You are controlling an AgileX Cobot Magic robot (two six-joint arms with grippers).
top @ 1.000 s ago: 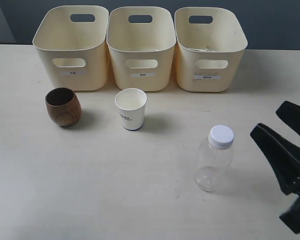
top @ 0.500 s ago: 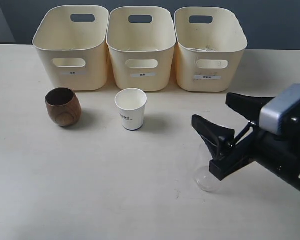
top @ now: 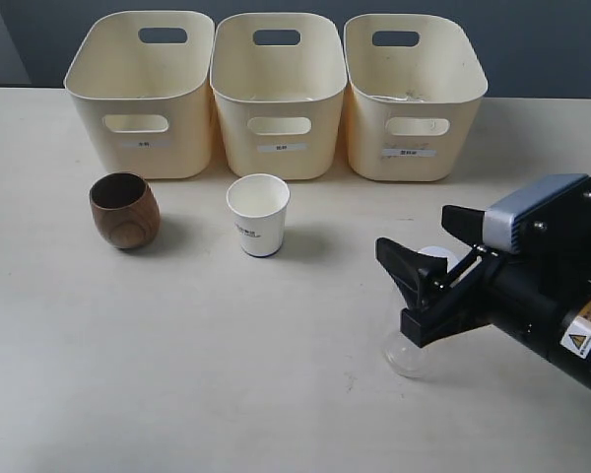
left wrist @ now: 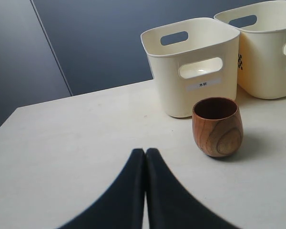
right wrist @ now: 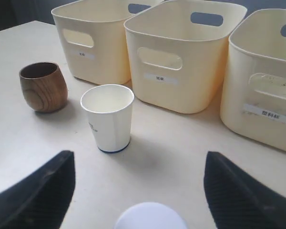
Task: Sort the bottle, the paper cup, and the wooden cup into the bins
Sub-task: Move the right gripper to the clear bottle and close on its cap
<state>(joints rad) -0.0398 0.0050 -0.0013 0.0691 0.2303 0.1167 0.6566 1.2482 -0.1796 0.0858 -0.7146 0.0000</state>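
We held the right hand (top: 435, 266) spread, one finger on either side of the bottle (top: 406, 353), which stood upright on the bench (top: 227, 365). We kept the left hand (left wrist: 145, 155) pressed together, near the wooden cup (left wrist: 217, 126). The paper cup (top: 258, 215) stood before the bins (top: 279, 94).

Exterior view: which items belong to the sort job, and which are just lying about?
Job items:
- bottle, upright between the open right gripper fingers, not yet gripped
- paper cup
- wooden cup
- bins, three in a row behind the cups

Not part of it:
- nothing loose on the table; left gripper shut, idle near the wooden cup
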